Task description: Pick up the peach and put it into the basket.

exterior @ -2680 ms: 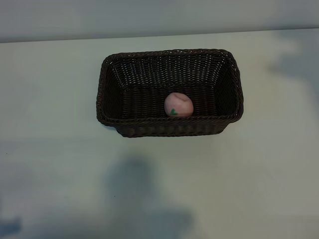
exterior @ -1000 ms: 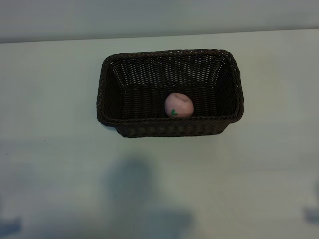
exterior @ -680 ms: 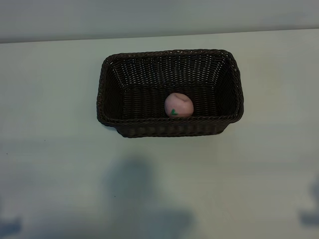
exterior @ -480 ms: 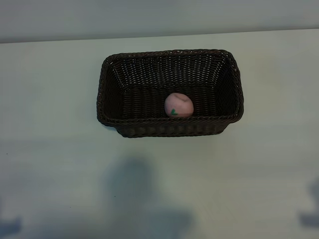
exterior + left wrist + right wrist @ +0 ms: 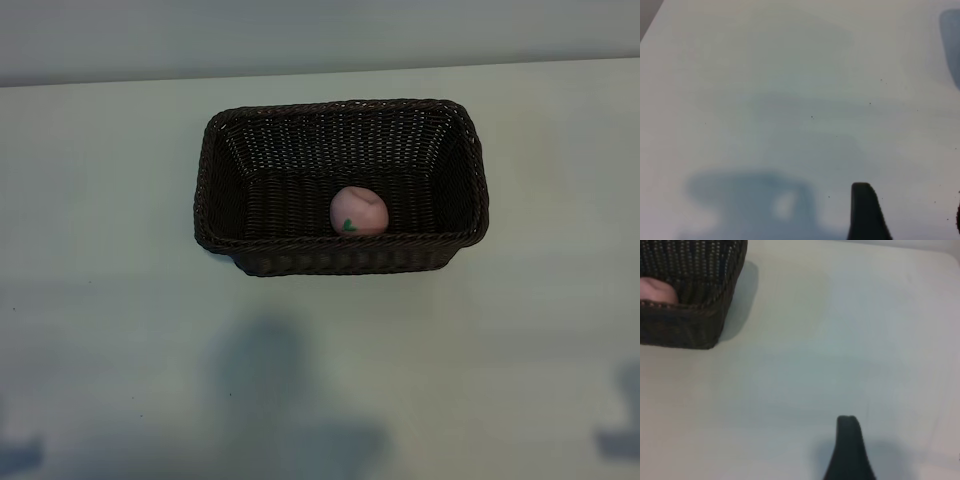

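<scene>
Pale, off-white surface (image 5: 110,330) fills nearly every view, bare apart from soft grey shadows, with a plain light wall band (image 5: 320,35) behind its far edge. At its middle stands the large rectangular dark-brown woven wicker basket (image 5: 340,262), its long axis running side to side in the exterior view.

The small round pale-pink toy peach (image 5: 358,211), green leaf mark showing, lies inside the basket on its floor, touching the long wall that appears lower in the exterior view, a little toward the right arm's end. Judged from this, the placing is done and no pick remains.

The right hand (image 5: 902,440) is released and empty: one dark finger (image 5: 847,445) shows over bare surface with nothing beside it. From its wrist view a basket corner and a sliver of the peach lie well apart from it, ahead and off to one side.

The left hand (image 5: 910,200) is likewise released and empty, over bare surface only, with no basket in its view. The right arm therefore seems the better placed of the two.
</scene>
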You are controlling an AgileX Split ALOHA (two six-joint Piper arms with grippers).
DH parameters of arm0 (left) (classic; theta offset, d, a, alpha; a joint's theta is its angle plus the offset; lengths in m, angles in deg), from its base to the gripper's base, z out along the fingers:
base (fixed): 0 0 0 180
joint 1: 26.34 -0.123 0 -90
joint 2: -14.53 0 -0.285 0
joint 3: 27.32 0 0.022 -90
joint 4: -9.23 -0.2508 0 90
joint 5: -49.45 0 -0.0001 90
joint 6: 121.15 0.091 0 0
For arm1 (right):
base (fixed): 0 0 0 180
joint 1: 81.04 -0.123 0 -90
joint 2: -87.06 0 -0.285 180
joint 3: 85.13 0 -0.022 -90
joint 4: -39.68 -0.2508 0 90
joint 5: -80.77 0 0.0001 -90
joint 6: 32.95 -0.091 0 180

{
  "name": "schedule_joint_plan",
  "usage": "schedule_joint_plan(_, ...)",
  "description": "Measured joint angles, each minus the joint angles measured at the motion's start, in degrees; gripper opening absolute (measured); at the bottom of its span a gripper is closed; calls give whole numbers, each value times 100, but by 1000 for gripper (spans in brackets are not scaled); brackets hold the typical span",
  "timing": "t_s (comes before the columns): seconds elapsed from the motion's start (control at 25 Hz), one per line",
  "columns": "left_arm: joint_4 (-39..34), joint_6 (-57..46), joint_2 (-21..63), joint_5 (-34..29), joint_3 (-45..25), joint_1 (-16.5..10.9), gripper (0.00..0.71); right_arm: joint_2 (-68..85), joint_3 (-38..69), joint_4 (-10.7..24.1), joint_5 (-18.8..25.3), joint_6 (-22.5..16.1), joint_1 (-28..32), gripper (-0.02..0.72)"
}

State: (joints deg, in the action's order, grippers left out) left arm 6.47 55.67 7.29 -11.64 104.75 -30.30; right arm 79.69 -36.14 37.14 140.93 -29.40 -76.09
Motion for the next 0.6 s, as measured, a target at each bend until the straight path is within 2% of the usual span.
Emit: schedule_joint_plan(0.6,0,0,0,0,0,0,440,0,21,11,38,-22,0,499)
